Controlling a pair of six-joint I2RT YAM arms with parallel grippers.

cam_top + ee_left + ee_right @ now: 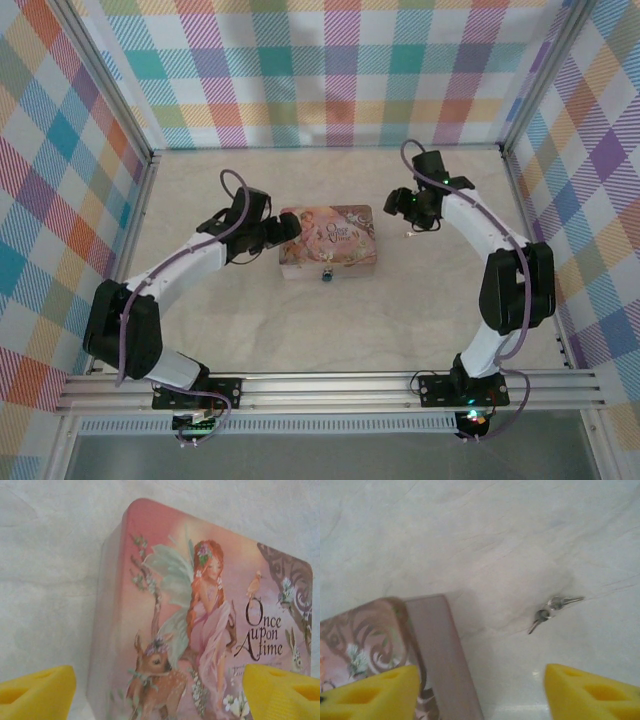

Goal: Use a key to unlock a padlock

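A pink fairy-picture tin (pixel 328 240) lies mid-table, with a small padlock (pixel 327 274) at its near front side. Two small silver keys on a ring (pixel 551 609) lie on the white cloth to the right of the tin, seen in the top view as keys (pixel 408 235). My left gripper (pixel 291 230) hovers at the tin's left end. In the left wrist view the gripper (pixel 160 695) is open, one yellow fingertip (pixel 37 692) past the tin's edge and the other over the lid (pixel 200 605). My right gripper (pixel 480 695) is open just past the tin's right side (pixel 437 645), near the keys.
White cloth (pixel 250 330) covers the table floor. Plaid walls (pixel 330 70) close in the back and both sides. An aluminium rail (pixel 330 385) runs along the near edge by the arm bases.
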